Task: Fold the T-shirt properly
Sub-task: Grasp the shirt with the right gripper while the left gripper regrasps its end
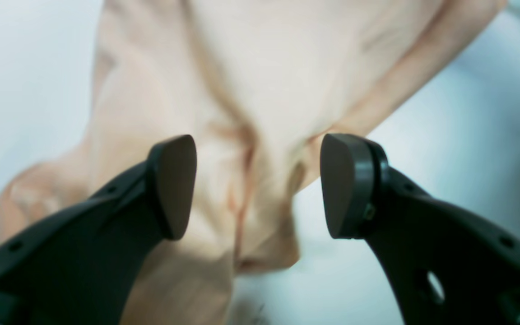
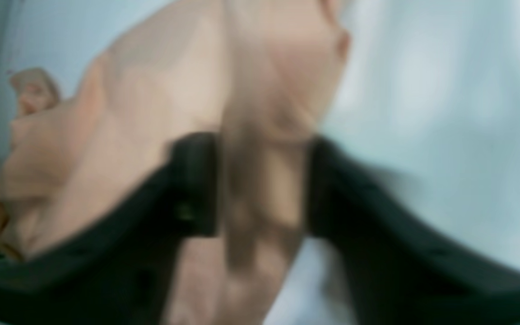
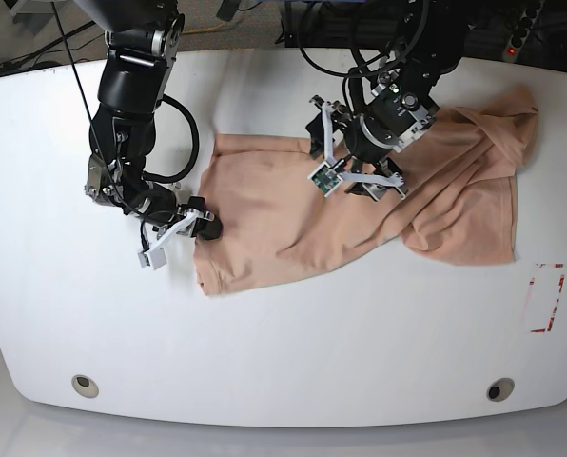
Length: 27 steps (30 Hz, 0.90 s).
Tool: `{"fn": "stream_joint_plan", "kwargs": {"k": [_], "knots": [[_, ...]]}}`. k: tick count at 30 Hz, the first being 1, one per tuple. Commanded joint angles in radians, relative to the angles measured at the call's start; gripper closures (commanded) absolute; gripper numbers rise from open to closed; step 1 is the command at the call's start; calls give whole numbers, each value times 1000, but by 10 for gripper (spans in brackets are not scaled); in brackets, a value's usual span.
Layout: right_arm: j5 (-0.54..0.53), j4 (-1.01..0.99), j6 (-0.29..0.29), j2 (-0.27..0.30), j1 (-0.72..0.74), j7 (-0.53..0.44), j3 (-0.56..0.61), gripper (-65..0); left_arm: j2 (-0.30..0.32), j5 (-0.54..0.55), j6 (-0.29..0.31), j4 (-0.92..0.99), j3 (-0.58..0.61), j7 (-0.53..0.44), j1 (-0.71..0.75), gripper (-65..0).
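Note:
The peach T-shirt (image 3: 293, 214) lies spread and rumpled across the white table (image 3: 293, 352), its right part bunched in folds. My left gripper (image 3: 356, 179) hovers over the shirt's middle. In the left wrist view the left gripper (image 1: 257, 185) stands open, its pads (image 1: 176, 185) apart above a creased ridge of the T-shirt (image 1: 264, 67). My right gripper (image 3: 205, 227) is at the shirt's left edge. In the blurred right wrist view the right gripper (image 2: 262, 185) has a fold of the T-shirt (image 2: 151, 90) filling the gap between its jaws.
A red-outlined rectangle (image 3: 547, 298) is marked near the table's right edge. Two round grommets (image 3: 86, 386) (image 3: 499, 389) sit near the front edge. Cables and dark equipment (image 3: 512, 29) crowd the space behind the table.

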<state>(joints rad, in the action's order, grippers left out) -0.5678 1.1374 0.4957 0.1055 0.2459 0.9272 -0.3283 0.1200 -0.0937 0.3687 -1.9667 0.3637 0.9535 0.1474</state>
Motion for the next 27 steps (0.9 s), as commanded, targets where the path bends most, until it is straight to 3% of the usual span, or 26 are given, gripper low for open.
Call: {"fn": "stream_joint_plan", "kwargs": {"k": [1, 3, 7, 10, 15, 27], "knots": [[-13, 14, 7, 7, 22, -9, -2, -67, -4, 4, 46, -26, -59, -11, -2, -403], [-14, 19, 7, 7, 22, -9, -2, 0, -33, 45, 88, -26, -173, -9, -1, -403], [-16, 30, 7, 10, 22, -7, -2, 0, -70, 160, 137, -18, -446, -1, -1, -408], [-16, 60, 8, 12, 16, -4, -2, 0, -67, 229, 151, -15, -570, 40, -7, -410], [-16, 100, 8, 15, 2, -1, -2, 0, -13, 329, 151, -15, -704, 117, -2, -410], [-13, 129, 8, 12, -4, -1, 1, 0, 131, 519, 152, 50, -991, 131, 67, -410]]}}
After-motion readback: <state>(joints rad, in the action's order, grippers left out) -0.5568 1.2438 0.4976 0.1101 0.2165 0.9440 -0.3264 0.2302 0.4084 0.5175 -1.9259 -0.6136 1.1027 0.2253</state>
